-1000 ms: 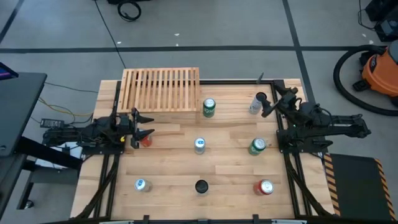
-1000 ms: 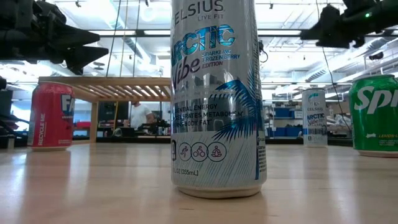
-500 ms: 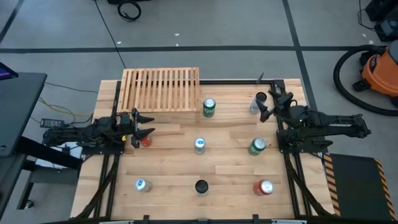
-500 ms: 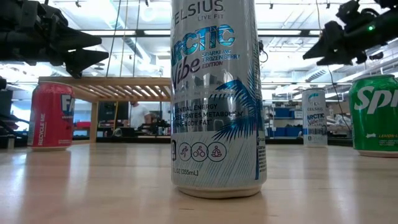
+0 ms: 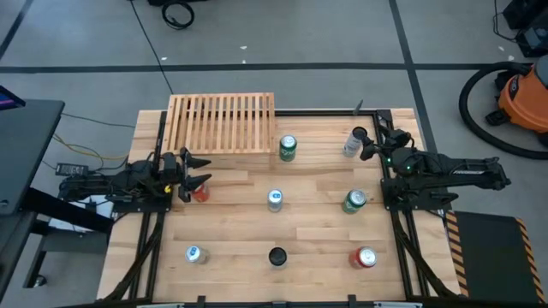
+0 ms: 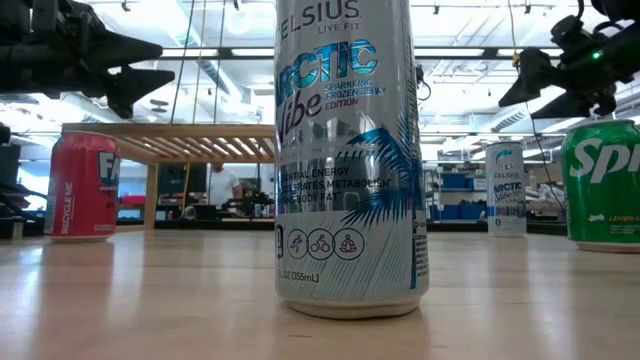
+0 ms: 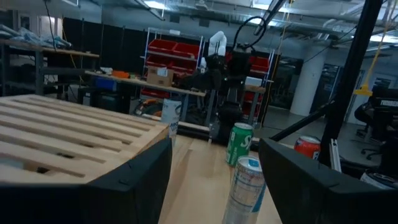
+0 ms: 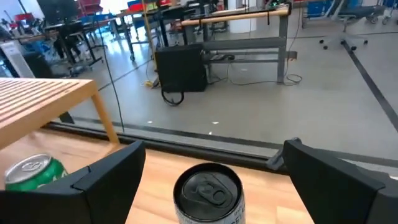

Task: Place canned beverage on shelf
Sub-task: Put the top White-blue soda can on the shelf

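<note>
The light-wood slatted shelf (image 5: 223, 124) stands at the table's far left; it also shows in the left wrist view (image 7: 62, 134). A silver can with a dark top (image 5: 353, 142) stands upright at the far right. My right gripper (image 5: 368, 147) is open just above and beside it; in the right wrist view the can's top (image 8: 207, 186) lies between the two fingers, untouched. My left gripper (image 5: 199, 171) is open above a red can (image 5: 199, 194) at the table's left and touches nothing.
Upright on the table are a green can (image 5: 288, 147) beside the shelf, a silver-blue can (image 5: 274, 199) in the middle, a green can (image 5: 354, 201), a red can (image 5: 366, 257), a blue can (image 5: 193, 253) and a dark-topped can (image 5: 277, 256) that fills the low view (image 6: 345, 160).
My right gripper has gone down toward the silver can at the far right and stays open. The cans have stayed where they were.
</note>
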`<action>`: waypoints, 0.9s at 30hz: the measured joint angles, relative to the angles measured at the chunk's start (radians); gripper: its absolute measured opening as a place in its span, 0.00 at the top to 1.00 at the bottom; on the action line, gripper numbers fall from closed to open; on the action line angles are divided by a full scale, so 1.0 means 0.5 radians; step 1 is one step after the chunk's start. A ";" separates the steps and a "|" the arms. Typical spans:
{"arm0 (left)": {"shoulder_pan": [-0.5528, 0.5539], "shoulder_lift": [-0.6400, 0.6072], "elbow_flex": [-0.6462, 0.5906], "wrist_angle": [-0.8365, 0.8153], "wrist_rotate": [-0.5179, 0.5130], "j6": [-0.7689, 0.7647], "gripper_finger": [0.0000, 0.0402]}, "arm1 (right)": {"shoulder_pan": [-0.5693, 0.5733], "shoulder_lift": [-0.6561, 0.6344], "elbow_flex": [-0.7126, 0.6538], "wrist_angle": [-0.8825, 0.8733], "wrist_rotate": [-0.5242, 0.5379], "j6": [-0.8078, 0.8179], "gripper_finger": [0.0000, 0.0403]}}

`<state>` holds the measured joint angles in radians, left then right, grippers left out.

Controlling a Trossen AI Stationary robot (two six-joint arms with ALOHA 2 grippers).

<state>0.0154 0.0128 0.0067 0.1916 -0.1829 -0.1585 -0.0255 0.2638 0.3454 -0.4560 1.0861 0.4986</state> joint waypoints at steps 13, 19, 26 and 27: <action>0.000 0.000 0.000 0.039 0.000 0.100 0.38 | -0.095 0.384 -0.002 -0.122 -0.173 -0.047 0.03; 0.000 0.000 0.000 0.020 0.001 0.100 0.38 | -0.170 0.572 -0.002 -0.062 -0.179 -0.002 0.03; 0.000 0.000 0.000 0.028 0.001 0.182 0.38 | -0.305 0.769 -0.002 0.045 -0.288 0.088 0.03; 0.000 0.000 0.000 0.028 0.001 0.182 0.38 | -0.324 0.798 -0.002 0.046 -0.309 0.105 0.03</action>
<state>0.0154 0.0128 0.0067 0.2054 -0.1825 -0.0673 -0.1873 0.6626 0.3443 -0.4332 0.9314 0.5512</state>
